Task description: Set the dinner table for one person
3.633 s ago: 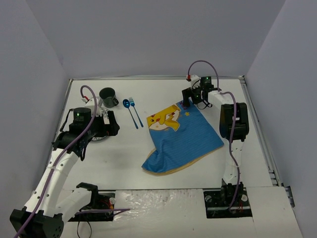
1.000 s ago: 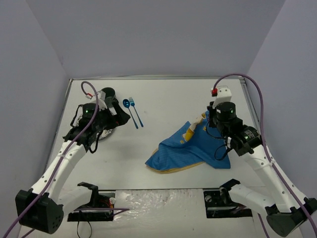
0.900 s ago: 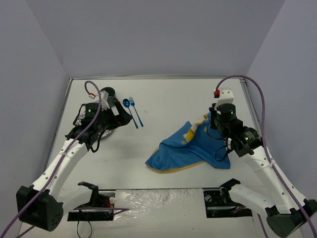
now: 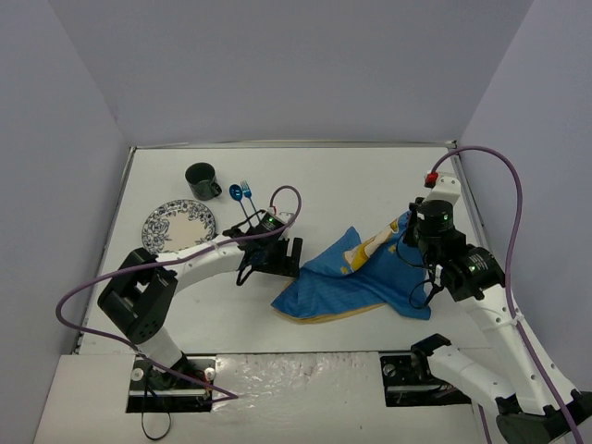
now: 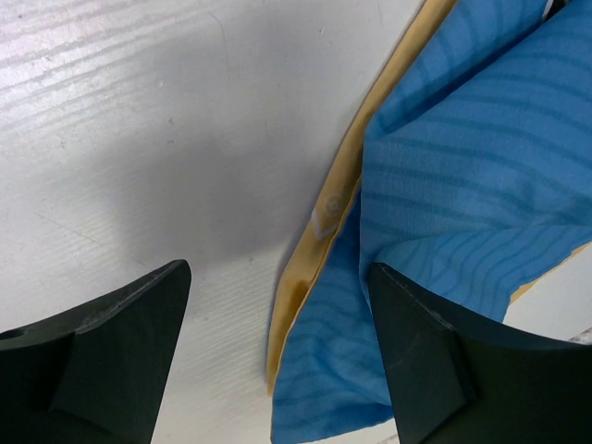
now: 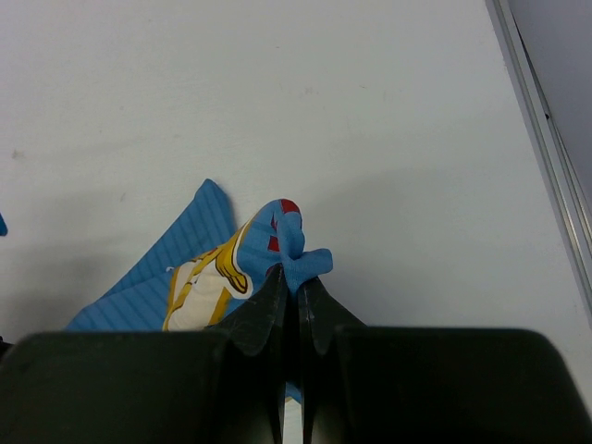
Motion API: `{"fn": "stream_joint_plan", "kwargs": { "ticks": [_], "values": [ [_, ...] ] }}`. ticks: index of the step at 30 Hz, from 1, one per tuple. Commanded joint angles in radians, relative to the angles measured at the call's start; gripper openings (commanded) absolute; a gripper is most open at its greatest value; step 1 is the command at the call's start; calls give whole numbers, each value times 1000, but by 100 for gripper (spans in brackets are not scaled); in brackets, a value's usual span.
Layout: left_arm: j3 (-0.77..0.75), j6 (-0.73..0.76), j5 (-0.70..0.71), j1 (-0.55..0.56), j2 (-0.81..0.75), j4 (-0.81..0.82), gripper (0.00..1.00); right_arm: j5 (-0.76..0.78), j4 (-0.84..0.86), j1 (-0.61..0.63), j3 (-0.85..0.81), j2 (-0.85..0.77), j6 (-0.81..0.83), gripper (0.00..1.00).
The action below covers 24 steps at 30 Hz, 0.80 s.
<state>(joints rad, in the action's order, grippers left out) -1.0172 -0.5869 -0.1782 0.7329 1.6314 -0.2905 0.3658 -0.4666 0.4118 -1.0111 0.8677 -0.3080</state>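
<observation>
The blue placemat (image 4: 356,277) with a yellow cartoon figure lies crumpled on the white dinner table (image 4: 351,185), right of centre. My right gripper (image 4: 408,225) is shut on its far right corner (image 6: 298,261) and holds it raised off the table. My left gripper (image 4: 289,261) is low at the mat's left end. In the left wrist view it (image 5: 277,370) stands open, with the mat's folded blue and yellow-backed edge (image 5: 324,277) between the two fingers (image 5: 102,356), which do not pinch it.
At the back left are a blue-patterned plate (image 4: 178,225), a dark mug (image 4: 201,179), a blue spoon (image 4: 237,194) and a blue fork (image 4: 248,189). A metal rail (image 4: 481,231) runs along the table's right edge. Grey walls enclose the table.
My left arm has left the plate and swung right, down to the placemat's left end. My right gripper has carried the held corner further right.
</observation>
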Motion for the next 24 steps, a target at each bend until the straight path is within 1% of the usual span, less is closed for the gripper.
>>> {"fn": "stream_joint_plan", "kwargs": {
  "ticks": [1,7,12,16,21,24],
  "values": [
    [-8,61,-32,11,-21,-27,73,-7,69,-10,-61,10,27,0],
    [6,110,-66,42,-27,-33,71,-25,74,-16,-64,21,33,0],
    [4,122,-69,60,12,-34,68,-27,76,-19,-66,27,37,0],
    [-6,124,-66,65,57,-41,61,-34,82,-22,-64,30,40,0],
    [-42,136,-14,110,94,-64,58,-40,88,-25,-63,36,44,0],
    [-58,136,-5,133,131,-67,53,-43,91,-27,-66,36,44,0]
  ]
}}
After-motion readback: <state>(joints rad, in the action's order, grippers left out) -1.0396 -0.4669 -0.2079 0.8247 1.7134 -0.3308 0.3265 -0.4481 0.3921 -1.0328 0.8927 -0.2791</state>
